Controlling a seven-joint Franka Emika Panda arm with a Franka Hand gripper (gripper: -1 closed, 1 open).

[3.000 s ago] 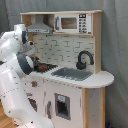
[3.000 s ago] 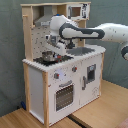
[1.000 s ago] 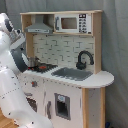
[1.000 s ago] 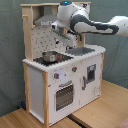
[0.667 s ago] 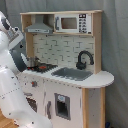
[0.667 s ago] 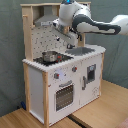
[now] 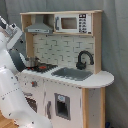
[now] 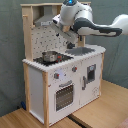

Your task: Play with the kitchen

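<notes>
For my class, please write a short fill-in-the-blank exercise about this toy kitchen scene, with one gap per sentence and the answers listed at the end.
1. On the hob stands a small metal ____.
2. The tap beside the sink is coloured ____.
3. The microwave sits on the shelf at the ____ of the kitchen.
4. Below the hob, in the second exterior view, is the ____ door.

Missing words: pot; black; top; oven

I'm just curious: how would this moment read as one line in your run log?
arm: raised over counter | gripper: above hob, fingers unclear | pot: on hob | sink: empty
</notes>
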